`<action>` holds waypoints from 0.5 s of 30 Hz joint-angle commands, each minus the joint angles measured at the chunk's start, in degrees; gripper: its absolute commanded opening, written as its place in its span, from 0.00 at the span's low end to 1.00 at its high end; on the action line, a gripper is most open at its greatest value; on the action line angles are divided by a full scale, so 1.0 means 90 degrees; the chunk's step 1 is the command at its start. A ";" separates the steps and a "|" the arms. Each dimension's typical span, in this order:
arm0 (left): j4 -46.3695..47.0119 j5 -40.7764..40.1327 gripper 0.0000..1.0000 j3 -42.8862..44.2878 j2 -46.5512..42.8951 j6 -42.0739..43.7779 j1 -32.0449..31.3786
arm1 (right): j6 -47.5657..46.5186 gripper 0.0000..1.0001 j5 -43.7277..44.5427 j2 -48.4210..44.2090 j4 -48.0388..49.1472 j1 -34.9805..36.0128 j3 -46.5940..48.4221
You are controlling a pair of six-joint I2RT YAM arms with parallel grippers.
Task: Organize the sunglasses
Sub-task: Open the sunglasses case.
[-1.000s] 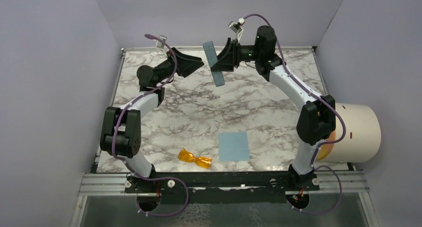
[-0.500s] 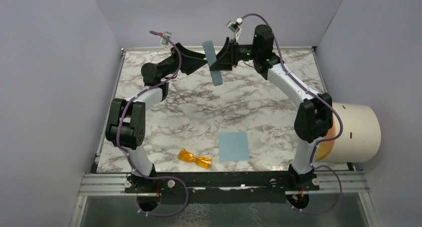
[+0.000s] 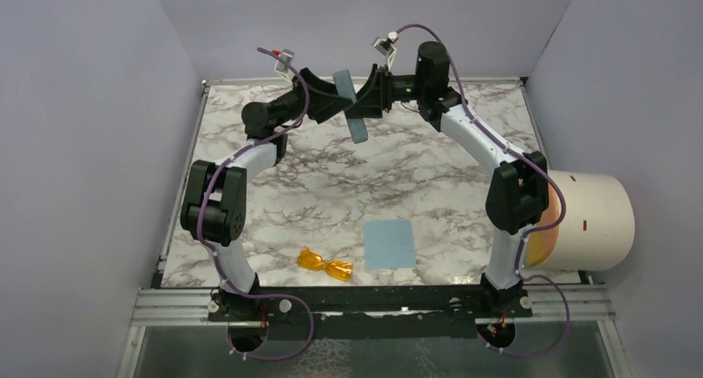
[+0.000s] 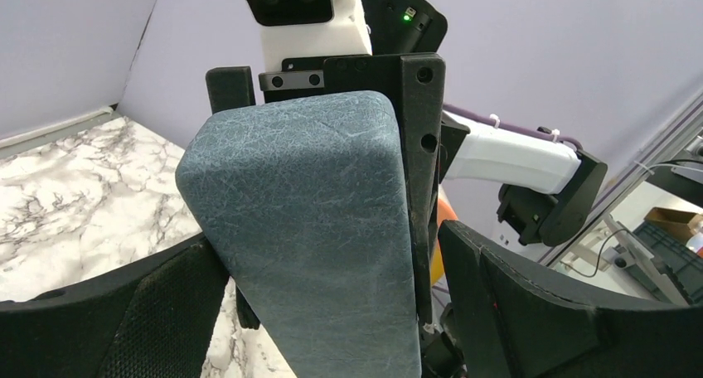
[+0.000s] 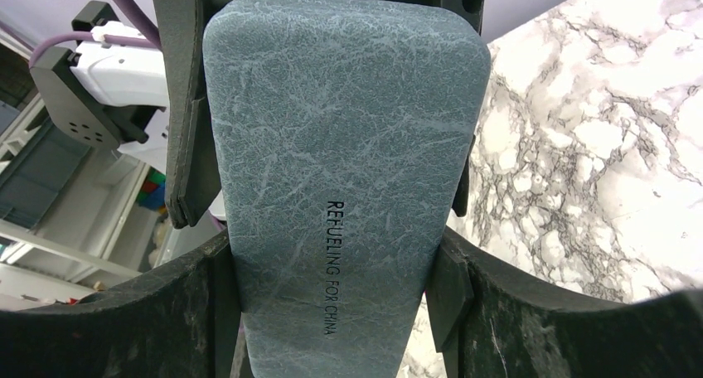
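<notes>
Top external view, and the left claw [image 3: 336, 96] has edged in at the far end of the counter [image 3: 431, 171]. A second ago it hung just short; now its wide-spread jaws straddle the case [image 3: 359, 131]. It's released, nothing gripped yet: the left wrist view shows the case between the jaws with a gap on one side. The case has barely shifted, up in the air, tilted, lid closed. On its other side the right claw [image 3: 362, 103] stays clenched on it, pressed to both long edges in the right wrist view. To my eye that's a two-handed set-up, with one claw steadying while the other takes hold so the case can be opened. The sunglasses [image 3: 325, 264] haven't budged. They lie at the near edge of the counter, well apart from both claws, just left of the cloth [image 3: 390, 244].

Materials now. The case is a blue-grey oblong with rounded corners, a crackled leathery grain and small dark lettering, and it looks stiff. The sunglasses are small, glossy, translucent amber. The cloth is flat, pale blue, squarish. The counter is white marble pattern with grey veins.
</notes>
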 commanded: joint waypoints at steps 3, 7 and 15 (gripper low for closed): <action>0.0238 0.0172 0.93 0.0156 0.0078 -0.0023 -0.0026 | -0.0133 0.01 0.0063 0.0051 -0.0021 0.0029 0.0328; 0.0238 0.0219 0.82 0.0156 0.0089 -0.0027 -0.0023 | -0.0164 0.01 0.0078 0.0084 -0.0074 0.0030 0.0397; 0.0464 0.0236 0.84 0.0261 0.0236 -0.0210 -0.0025 | -0.0113 0.01 0.0050 0.0130 -0.0078 0.0030 0.0463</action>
